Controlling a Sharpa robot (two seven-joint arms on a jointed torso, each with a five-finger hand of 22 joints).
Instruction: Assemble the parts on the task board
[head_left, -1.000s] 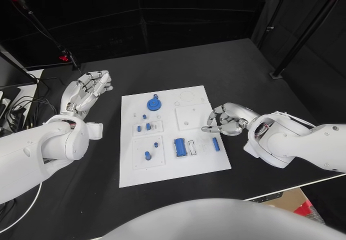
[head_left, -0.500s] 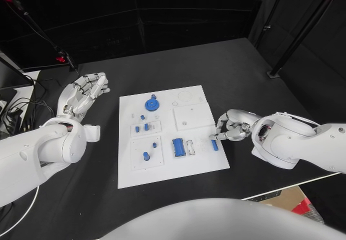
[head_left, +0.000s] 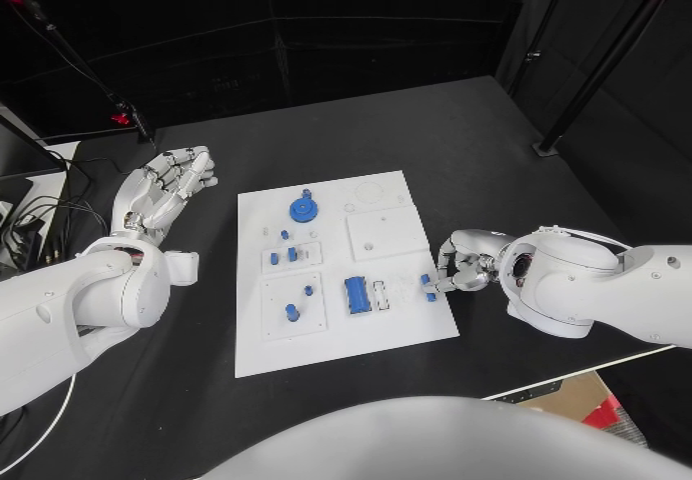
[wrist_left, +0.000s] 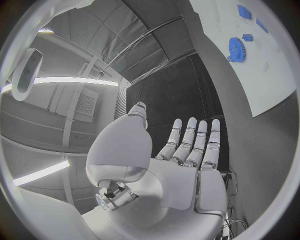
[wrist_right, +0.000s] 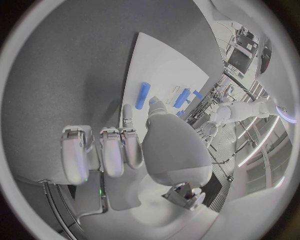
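The black table (head_left: 433, 130) carries the white task board (head_left: 397, 315) at its middle, a rectangle whose long axis runs away from the robot, slightly tilted. Both white arms flank it. The left hand (head_left: 162, 190) is held on its side, thumb up, well apart from the board's left edge, fingers straight, spread and pointing away from the robot, holding nothing; the left wrist view shows the same hand (wrist_left: 187, 165) with its fingers extended side by side. The right hand (head_left: 464, 264) sits at the board's right edge with its fingers curled in, their tips at a slim blue bar (head_left: 428, 287) near that edge; whether it actually grips the bar cannot be told from the head view. The right wrist view shows the bar (wrist_right: 144, 96) lying flat on the board just beyond the fingertips (wrist_right: 127, 114), its long axis along the board's length. Further parts on the board: a blue gear (head_left: 306, 209) at the far end, a larger blue block (head_left: 358, 294) lying lengthwise near the middle, and small blue pegs (head_left: 290, 254) in the left panels. No writing can be read anywhere.
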